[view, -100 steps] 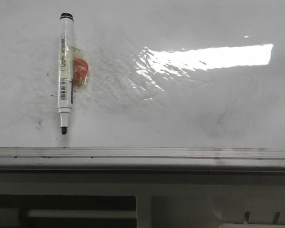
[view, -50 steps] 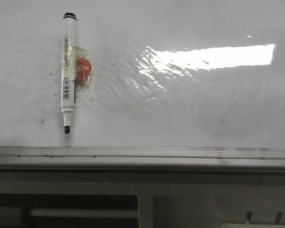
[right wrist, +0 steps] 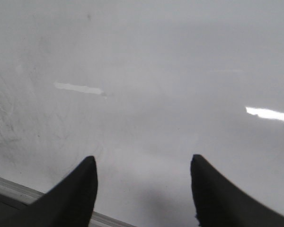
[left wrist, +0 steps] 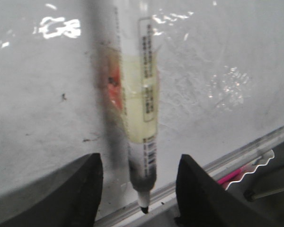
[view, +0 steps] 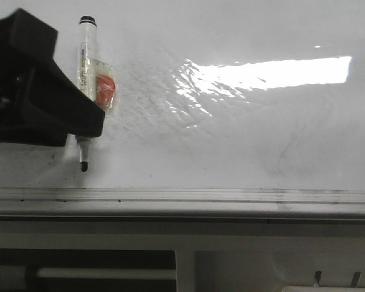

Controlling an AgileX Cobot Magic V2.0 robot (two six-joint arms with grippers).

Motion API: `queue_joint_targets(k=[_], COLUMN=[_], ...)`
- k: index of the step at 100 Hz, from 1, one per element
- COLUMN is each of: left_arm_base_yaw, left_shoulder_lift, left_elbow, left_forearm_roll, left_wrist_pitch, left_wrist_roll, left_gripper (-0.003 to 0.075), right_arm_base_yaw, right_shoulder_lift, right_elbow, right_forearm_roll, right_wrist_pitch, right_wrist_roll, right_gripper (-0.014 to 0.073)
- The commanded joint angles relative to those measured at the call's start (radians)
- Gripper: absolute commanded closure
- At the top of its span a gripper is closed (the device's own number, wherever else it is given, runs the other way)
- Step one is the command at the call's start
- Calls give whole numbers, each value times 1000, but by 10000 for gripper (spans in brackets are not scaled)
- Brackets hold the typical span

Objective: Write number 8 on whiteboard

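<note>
Two dark fingers of the right hand [right wrist: 143,189] rise from the lower edge, spread wide apart with nothing between them. One finger [right wrist: 71,196] sits toward one side, the other toward the opposite side. Behind them stretches the glossy whiteboard [right wrist: 156,85], pale grey-white, with faint smudges and scratch marks near one side. Two small bright glare patches [right wrist: 79,88] reflect on it. A grey edge strip [right wrist: 19,190] runs beside one finger.
</note>
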Motion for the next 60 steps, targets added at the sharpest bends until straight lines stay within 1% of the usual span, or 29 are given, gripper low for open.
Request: queue_joint_targets(k=[1,15,22,29,34,36,37,38,40,48,55,60], left_arm_base_yaw=[-8,-8,-8,-8,-8,-8,-8,-8,-8,-8,-8,-8], left_shoulder_lift=[17,60,72,75,70,67,66,66,61,40,15,-3], left_elbow=[-32,-32,-32,-32,-32,-32,-34,-33,-35,-41,-50,-61], left_forearm_roll=[-34,-34,-34,-34,-34,-32,-32,-29,-18,8,26,28], left_wrist_pitch=[-76,-90,-85,-71,-48,-37,-32,-27,-11,70,159,223], left_wrist_roll=[2,2,2,2,2,2,5,5,11,70,163,258], left_gripper=[393,401,436,535,654,687,719,734,738,741,741,741], right_arm_base_yaw=[2,2,2,2,7,14,16,21,30,74,124,164], right_shoulder_lift=[14,14,14,14,14,14,14,14,14,22,41,59], right_elbow=[-35,-35,-35,-35,-35,-35,-35,-35,-35,-35,-36,-36], right_forearm_roll=[-2,-2,-2,5,15,24,27,32,53,190,323,406], right_wrist_pitch=[-66,-67,-70,-71,-71,-71,-71,-71,-71,-55,-25,2], right_wrist_roll=[-9,-9,-9,-9,-12,-21,-26,-41,-56,-248,-425,-545], right_gripper=[215,216,217,216,216,216,216,216,216,217,218,218])
